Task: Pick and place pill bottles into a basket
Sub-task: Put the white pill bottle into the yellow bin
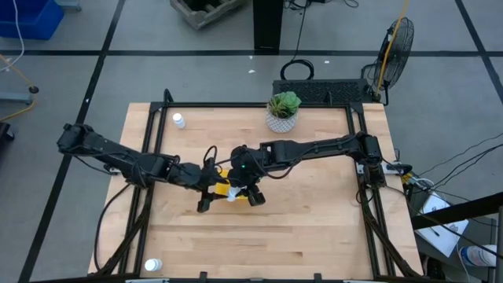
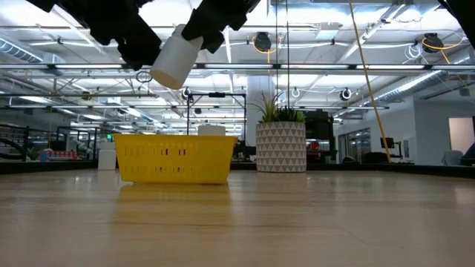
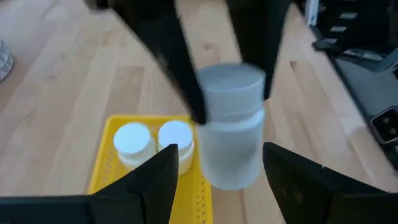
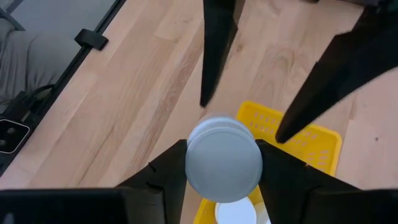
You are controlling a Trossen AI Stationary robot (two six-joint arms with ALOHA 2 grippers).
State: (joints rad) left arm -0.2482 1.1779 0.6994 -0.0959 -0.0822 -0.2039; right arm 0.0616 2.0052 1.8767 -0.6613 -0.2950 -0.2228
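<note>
The right gripper [image 4: 222,163] is clamping a pill bottle [image 4: 224,158] in the air, just above the yellow basket [image 4: 317,146], where two more bottles [image 3: 132,139] are sitting. The left gripper [image 3: 217,163] is hovering right beside it, fingers apart around the same bottle, not touching it.

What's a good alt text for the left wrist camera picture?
A white pill bottle is held in the air, pinched at its cap by the right gripper. The left gripper has its open fingers on either side of the bottle's body. Beyond it, a yellow basket on the wooden table holds two more bottles.
</note>
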